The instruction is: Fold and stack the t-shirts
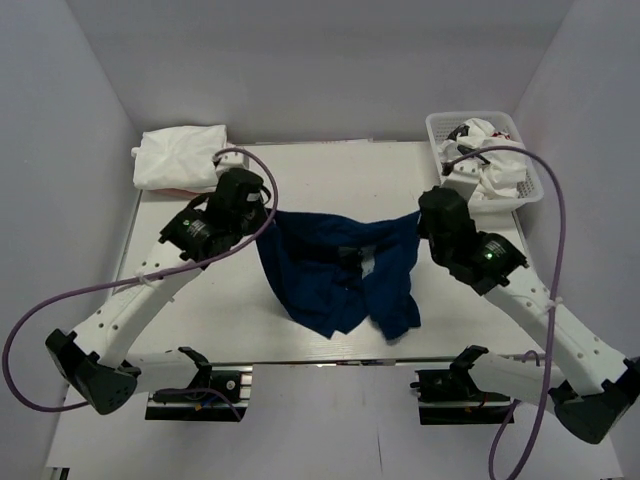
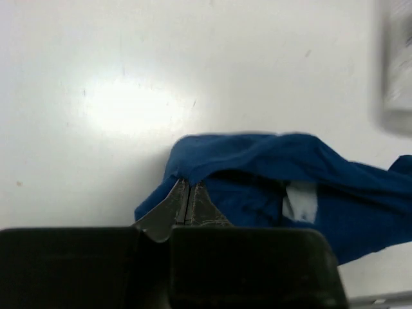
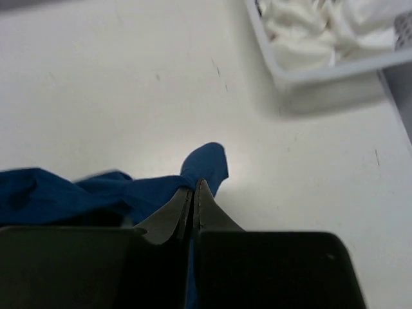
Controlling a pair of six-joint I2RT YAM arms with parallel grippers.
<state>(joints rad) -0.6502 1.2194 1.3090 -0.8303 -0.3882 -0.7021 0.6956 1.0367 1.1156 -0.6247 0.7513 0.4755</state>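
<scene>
It looked like a lab test booth: a white table [image 1: 230,320] boxed in by plain white walls [image 1: 60,120], with robot arms [image 1: 150,290] bolted to its near edge.

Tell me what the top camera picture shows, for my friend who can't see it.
Two robot arms stretch a navy blue garment between them over a white table, the left hand and right hand each shut on one end. A folded white t-shirt lies at the far left corner; a basket of white cloth sits far right.
</scene>
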